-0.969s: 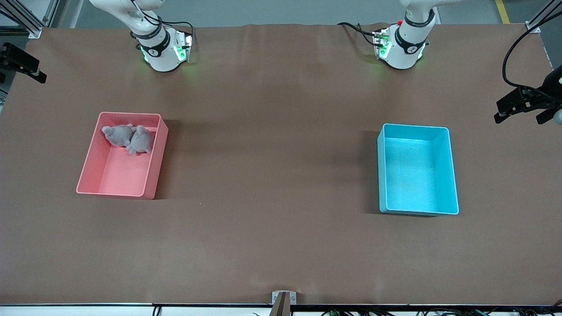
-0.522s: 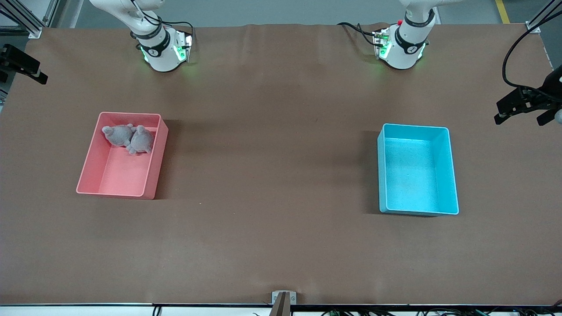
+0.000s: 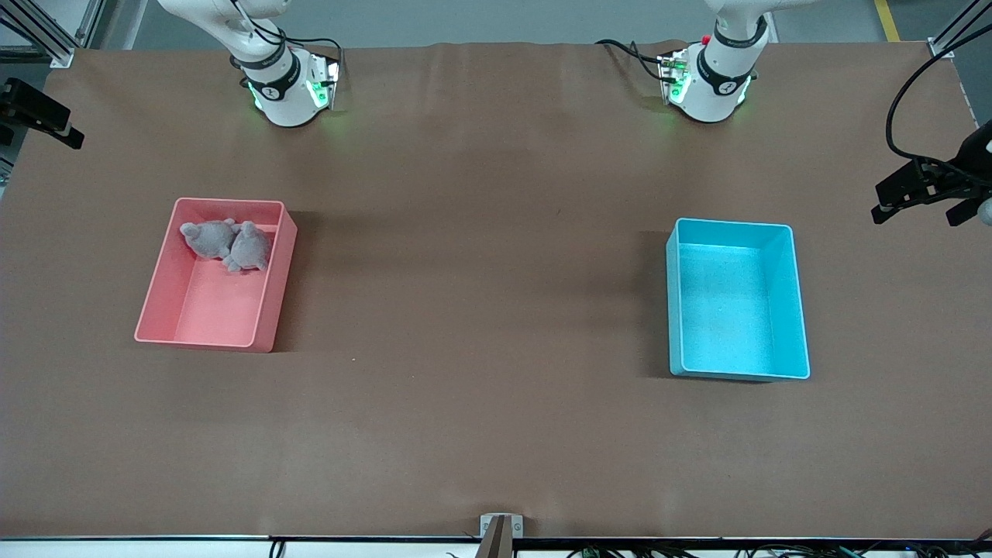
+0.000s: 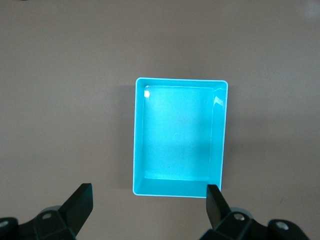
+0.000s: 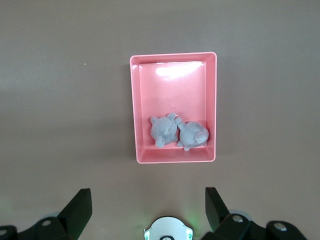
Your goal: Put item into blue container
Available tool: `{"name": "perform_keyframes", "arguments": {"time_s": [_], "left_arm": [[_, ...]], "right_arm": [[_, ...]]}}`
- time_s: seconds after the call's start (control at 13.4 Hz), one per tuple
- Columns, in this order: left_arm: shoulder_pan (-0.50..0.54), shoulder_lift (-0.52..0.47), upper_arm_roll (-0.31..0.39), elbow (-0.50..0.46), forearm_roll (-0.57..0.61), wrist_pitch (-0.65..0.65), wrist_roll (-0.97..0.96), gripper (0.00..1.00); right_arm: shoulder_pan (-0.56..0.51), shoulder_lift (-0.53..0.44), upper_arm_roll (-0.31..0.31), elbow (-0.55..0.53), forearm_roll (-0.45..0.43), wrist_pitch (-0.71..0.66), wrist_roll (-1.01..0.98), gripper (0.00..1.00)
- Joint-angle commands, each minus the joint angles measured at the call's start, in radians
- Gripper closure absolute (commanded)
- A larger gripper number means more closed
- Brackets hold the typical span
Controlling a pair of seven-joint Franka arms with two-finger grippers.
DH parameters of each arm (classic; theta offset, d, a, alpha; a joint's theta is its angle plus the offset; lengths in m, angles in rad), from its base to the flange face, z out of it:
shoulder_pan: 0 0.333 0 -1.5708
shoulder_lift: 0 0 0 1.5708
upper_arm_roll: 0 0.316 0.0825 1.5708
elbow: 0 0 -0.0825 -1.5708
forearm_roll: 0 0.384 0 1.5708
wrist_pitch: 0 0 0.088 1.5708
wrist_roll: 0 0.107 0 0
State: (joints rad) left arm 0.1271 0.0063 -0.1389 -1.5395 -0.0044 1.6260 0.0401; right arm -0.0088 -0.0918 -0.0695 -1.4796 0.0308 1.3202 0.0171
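The blue container (image 3: 736, 298) stands empty toward the left arm's end of the table, and it fills the middle of the left wrist view (image 4: 177, 137). Two grey plush toys (image 3: 229, 244) lie together in a pink-red bin (image 3: 155, 302), at the end of it farther from the front camera; the right wrist view shows them too (image 5: 177, 132). My left gripper (image 4: 148, 192) hangs open and high over the blue container's edge nearest the bases, holding nothing. My right gripper (image 5: 146, 197) hangs open and high over the table between the pink-red bin (image 5: 172, 159) and its own base (image 5: 167, 230).
The two arm bases (image 3: 287, 85) (image 3: 709, 81) stand at the table's edge farthest from the front camera. Dark hardware juts in at each side edge of the front view (image 3: 39, 112) (image 3: 926, 186), one piece with a cable. Brown tabletop (image 3: 480, 271) spreads between the bins.
Bins and toys have not moved. The dark hardware at both side edges of the front view has shifted very slightly.
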Motion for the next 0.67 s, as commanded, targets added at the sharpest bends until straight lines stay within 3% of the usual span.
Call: {"name": "perform_keyframes", "arguments": {"time_s": [0.0, 0.37, 0.52, 0.6], "left_arm": [[0.002, 0.011, -0.004, 0.024, -0.017, -0.003, 0.001, 0.0], [0.002, 0.011, -0.004, 0.024, -0.016, -0.003, 0.003, 0.0], [0.002, 0.011, -0.004, 0.024, -0.016, -0.001, 0.003, 0.0], [0.002, 0.011, -0.004, 0.024, -0.017, -0.003, 0.004, 0.0]], "right_arm": [[-0.011, 0.015, 0.004, 0.004, 0.011, -0.004, 0.017, 0.0], [-0.051, 0.231, 0.002, 0.007, 0.0, 0.055, 0.004, 0.0], [-0.063, 0.262, 0.0, -0.013, 0.003, 0.057, 0.013, 0.0], [-0.059, 0.261, 0.0, -0.077, 0.012, 0.08, 0.033, 0.0]]}}
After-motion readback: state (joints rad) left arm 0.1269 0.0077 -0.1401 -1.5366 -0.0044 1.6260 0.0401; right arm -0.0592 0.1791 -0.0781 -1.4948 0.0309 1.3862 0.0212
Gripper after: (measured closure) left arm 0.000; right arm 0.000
